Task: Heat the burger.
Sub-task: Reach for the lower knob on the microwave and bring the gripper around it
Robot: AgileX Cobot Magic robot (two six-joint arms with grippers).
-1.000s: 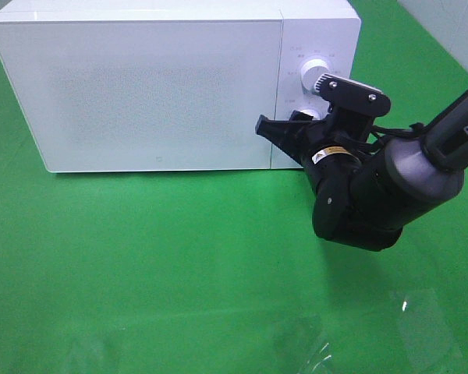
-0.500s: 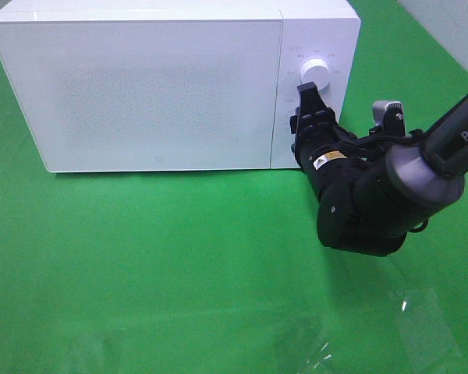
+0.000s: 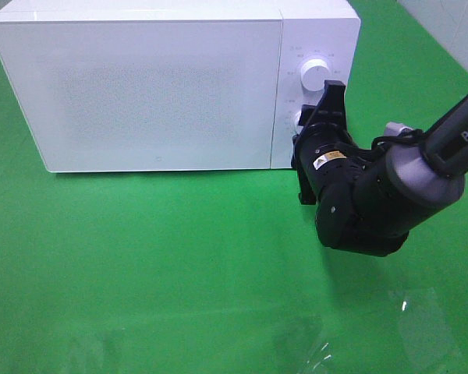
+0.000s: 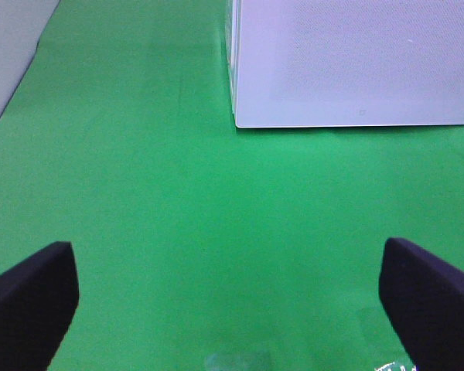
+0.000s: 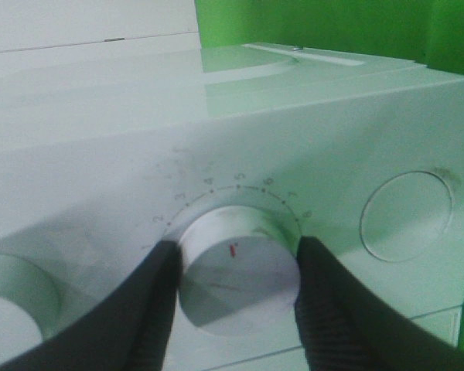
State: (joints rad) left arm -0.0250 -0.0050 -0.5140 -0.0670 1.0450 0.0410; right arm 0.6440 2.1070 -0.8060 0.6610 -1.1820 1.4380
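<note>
While the right fingers pinch the lower dial of the microwave, "PiPE" shows on that arm; left fingers hang spread above the green worktop; where the burger is, I cannot tell.

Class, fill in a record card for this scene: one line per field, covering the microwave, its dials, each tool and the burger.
Microwave: white, door closed, on green table
Lower dial: clamped between right tool's fingers
Upper dial: untouched
Left tool: open, empty, above the table
Burger: not in view
</note>
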